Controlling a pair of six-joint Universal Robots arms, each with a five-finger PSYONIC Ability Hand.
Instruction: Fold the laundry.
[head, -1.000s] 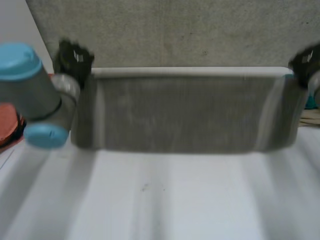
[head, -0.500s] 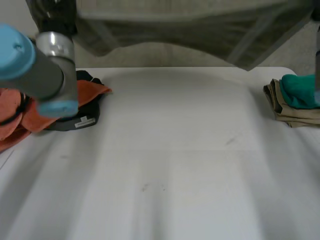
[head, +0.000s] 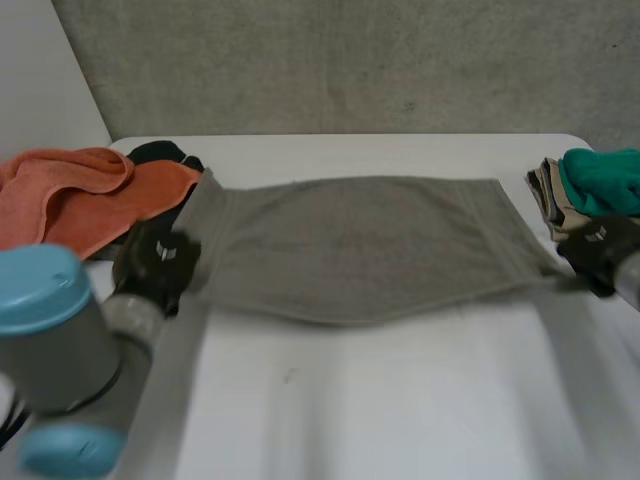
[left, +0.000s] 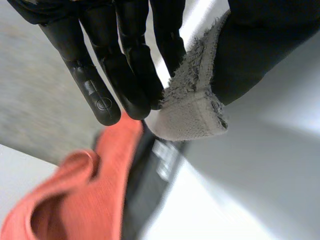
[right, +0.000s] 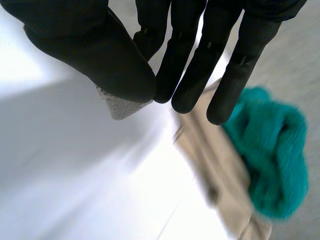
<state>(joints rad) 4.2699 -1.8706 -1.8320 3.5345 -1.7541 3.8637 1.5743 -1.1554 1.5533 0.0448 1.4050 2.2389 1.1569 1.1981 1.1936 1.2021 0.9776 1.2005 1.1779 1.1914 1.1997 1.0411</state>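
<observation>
While I pinch one near corner of the grey towel (head: 360, 245) between the thumb and fingers of my left hand (head: 158, 262), my right hand (head: 598, 250) pinches the other near corner the same way. The towel stretches across the table's (head: 400, 400) far half, between the orange cloth (head: 70, 195) at the far left corner and the folded stack (head: 590, 190) at the right edge. It looks soft, light and limp, and I judge it will sag in the middle. The corners give the surest hold.

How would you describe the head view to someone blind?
A grey towel is stretched across a white table, the left hand pinching one end, the right hand the other. An orange towel lies beside the left hand, teal and beige cloths beside the right.
</observation>
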